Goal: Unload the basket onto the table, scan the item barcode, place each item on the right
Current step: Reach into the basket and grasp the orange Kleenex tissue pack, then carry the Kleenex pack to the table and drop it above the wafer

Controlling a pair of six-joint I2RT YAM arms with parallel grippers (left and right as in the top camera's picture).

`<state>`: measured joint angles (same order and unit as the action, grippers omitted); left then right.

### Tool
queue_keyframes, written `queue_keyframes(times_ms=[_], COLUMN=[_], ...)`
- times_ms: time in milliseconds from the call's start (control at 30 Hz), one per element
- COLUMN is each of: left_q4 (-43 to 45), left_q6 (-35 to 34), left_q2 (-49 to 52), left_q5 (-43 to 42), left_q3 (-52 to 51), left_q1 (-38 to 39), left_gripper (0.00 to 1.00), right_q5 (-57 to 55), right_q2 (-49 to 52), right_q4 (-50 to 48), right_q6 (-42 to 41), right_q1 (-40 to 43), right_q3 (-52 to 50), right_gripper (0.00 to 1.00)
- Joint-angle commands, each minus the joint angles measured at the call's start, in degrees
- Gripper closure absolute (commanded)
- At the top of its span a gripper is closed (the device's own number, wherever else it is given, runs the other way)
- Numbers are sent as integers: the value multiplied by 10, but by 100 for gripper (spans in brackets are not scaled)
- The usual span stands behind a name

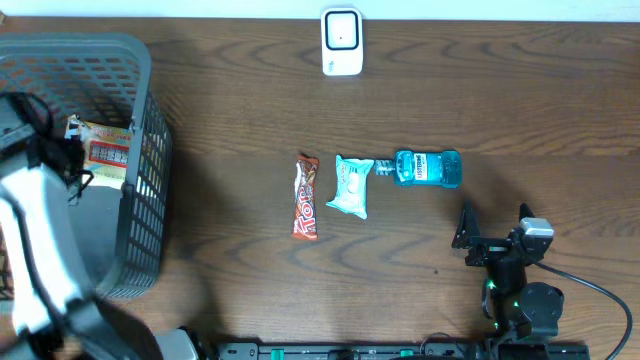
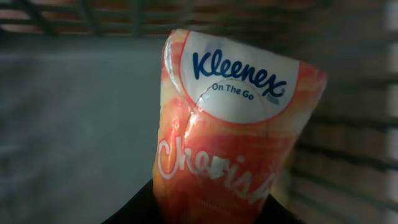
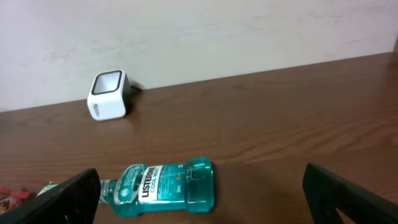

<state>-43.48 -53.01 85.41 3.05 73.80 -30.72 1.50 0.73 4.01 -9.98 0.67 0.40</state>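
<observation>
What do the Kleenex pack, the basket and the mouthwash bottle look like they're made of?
The Kleenex pack: likely thin glossy plastic film; it creases and catches highlights.
The basket: rigid grey plastic by the look, matte, with moulded lattice walls.
The mouthwash bottle: probably clear hard plastic, with teal liquid showing through and a glossy printed label.

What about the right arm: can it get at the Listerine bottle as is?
Probably yes. The right gripper is open and empty, and the Listerine bottle lies on the table just ahead, nothing between them.
</observation>
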Motion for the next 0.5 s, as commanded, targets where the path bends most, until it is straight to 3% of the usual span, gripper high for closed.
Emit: queue_keyframes(times_ms=[0,233,300,367,467], left_q4=[-2,1,0,1,0], left_q6=[24,26,26,26,33], left_q2=[-110,-292,-323,-351,-342], left_q5=[-98,-174,-174,-174,-157], left_q3=[-1,-1,-1,-1,-3], left_q1=[0,83,131,226,332], left_gripper=[65,66,65,66,66], right_q5=[-3,-3,-3,-3,-3], right_q2=[-1,-1,-1,-1,-1], right_q4=[2,2,2,2,2], right_q6=[6,7,7,7,6], right_q1=[-2,-2,-2,-2,-2], right_q3=[-1,-1,-1,-1,-1], right_gripper=[1,1,1,1,1])
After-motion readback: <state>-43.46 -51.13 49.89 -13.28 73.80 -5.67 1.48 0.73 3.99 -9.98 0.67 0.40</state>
